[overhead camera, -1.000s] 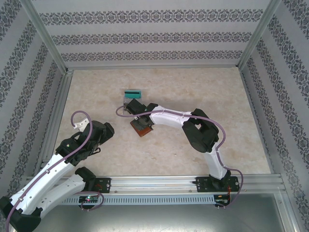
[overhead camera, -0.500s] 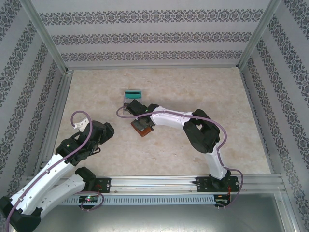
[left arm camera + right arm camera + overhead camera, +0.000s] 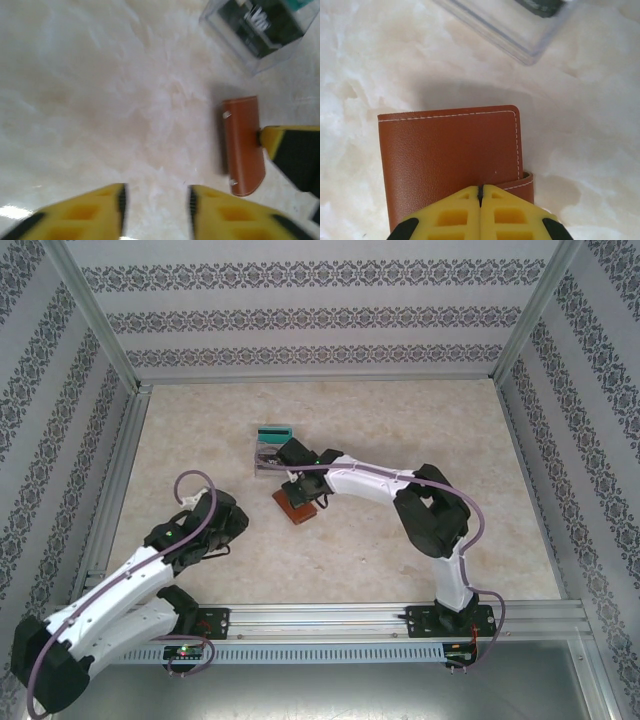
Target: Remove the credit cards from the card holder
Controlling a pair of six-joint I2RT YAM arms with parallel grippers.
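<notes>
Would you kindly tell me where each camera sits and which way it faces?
Top external: above and behind the arms, looking down at the table; the left arm and right arm show, bases at the bottom.
Left wrist: on the left arm, facing across the table toward the card holder; the left gripper shows at the bottom, open.
Right wrist: close above the card holder, looking straight down; the right gripper shows, shut.
Shared: both wrist views show the card holder and clear box.

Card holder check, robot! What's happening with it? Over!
Right pincer shut, tips at the edge of the card holder. Left pincer open, empty, short of it. Holder folded shut on the table. Nearby clear box not blocking.
</notes>
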